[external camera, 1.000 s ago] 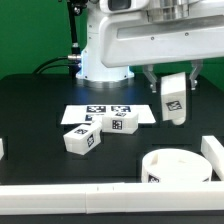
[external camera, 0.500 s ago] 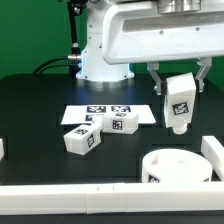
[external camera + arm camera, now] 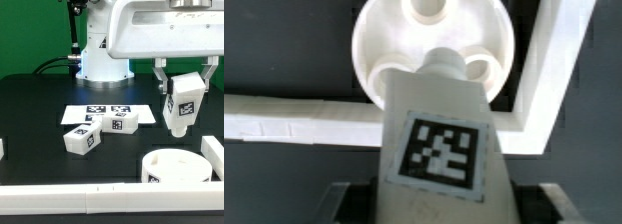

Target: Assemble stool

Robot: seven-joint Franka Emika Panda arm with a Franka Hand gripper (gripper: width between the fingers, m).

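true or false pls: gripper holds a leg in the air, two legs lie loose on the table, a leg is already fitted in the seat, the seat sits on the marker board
1. The gripper holds a leg in the air. True: the held leg hangs clear of the table.
2. Two legs lie loose on the table. True: the loose legs lie by the marker board.
3. A leg is already fitted in the seat. False: the seat shows no leg on it.
4. The seat sits on the marker board. False: it sits on the black table, at the exterior view's right, apart from that board.
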